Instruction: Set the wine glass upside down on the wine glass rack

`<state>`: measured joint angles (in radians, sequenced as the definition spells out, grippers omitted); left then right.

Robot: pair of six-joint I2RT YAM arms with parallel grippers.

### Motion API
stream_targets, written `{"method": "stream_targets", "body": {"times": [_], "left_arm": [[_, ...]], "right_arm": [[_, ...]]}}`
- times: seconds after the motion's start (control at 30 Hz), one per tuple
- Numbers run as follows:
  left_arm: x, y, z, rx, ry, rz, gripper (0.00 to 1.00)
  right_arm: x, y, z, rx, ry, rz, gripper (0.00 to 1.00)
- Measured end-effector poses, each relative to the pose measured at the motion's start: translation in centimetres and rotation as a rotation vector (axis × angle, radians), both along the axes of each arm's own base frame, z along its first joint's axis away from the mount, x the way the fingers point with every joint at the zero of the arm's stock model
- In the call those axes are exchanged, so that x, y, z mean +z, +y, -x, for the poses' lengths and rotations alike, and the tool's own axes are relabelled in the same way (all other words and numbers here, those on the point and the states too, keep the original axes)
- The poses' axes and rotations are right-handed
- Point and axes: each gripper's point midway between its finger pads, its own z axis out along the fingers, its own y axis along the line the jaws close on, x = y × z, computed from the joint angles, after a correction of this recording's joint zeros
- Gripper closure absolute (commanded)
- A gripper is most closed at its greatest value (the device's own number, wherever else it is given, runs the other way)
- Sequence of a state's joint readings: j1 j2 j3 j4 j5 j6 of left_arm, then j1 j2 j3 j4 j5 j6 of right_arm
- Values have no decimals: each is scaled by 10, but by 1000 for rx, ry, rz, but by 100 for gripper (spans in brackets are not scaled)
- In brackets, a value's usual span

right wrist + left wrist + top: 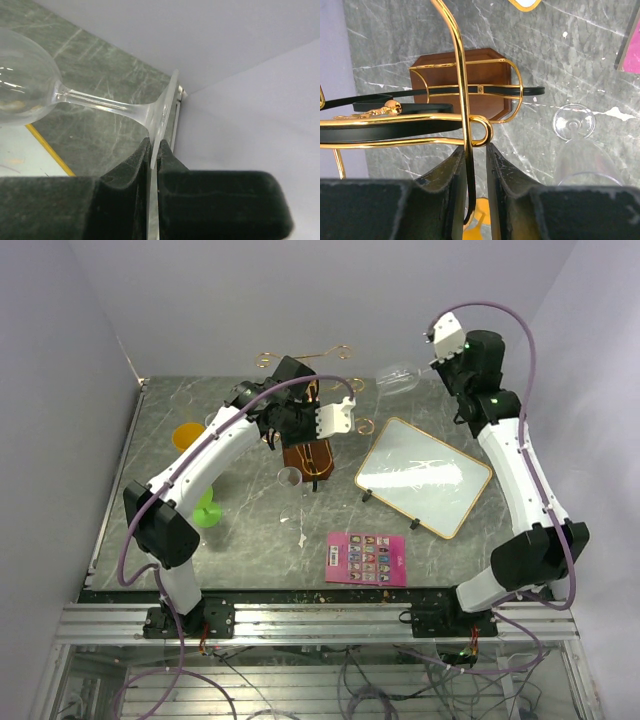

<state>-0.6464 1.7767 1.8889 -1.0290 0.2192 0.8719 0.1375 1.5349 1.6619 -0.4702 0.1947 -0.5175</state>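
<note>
The wine glass (398, 377) hangs on its side above the table's far right, bowl pointing left. My right gripper (440, 355) is shut on the rim of its foot (167, 107); in the right wrist view the two pads (141, 155) pinch that thin disc, and the stem (100, 102) runs left to the bowl. The wine glass rack (308, 458), gold wire on a brown wooden base (465, 70), stands mid-table. My left gripper (476, 165) straddles one of its upright gold wires (461, 75), jaws narrow. The wire lies against the left pad (451, 172), with a slim gap to the right one.
A second clear glass (290, 477) stands beside the rack base, with its foot (574, 121) showing in the left wrist view. An orange cup (187, 435) and a green one (207, 510) stand at the left. A framed whiteboard (425, 475) and a pink card (368, 558) lie to the right.
</note>
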Motion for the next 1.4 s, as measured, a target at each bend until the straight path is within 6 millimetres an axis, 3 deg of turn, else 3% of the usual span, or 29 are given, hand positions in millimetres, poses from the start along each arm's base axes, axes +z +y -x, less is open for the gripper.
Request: {"method": "stream_targets", "body": {"times": [0.13, 0.3, 0.7, 0.9, 1.1, 1.23, 1.4], "left_arm": [[0, 2, 0, -18, -12, -19, 69], [1, 4, -1, -27, -26, -33, 68], [13, 6, 3, -8, -41, -5, 37], [37, 6, 6, 27, -73, 65, 25], [75, 11, 16, 59, -129, 166, 18], [95, 23, 19, 98, -150, 231, 16], [108, 55, 6, 213, -168, 286, 14]], "right_arm": [[1, 25, -11, 76, -27, 104, 100], [-15, 42, -35, 148, -25, 244, 100], [-57, 83, -78, 347, -8, 472, 100], [-53, 114, -96, 444, -64, 506, 100], [-45, 138, -112, 529, -119, 498, 100], [-34, 152, -120, 575, -158, 483, 100], [-14, 169, -120, 642, -204, 461, 100]]}}
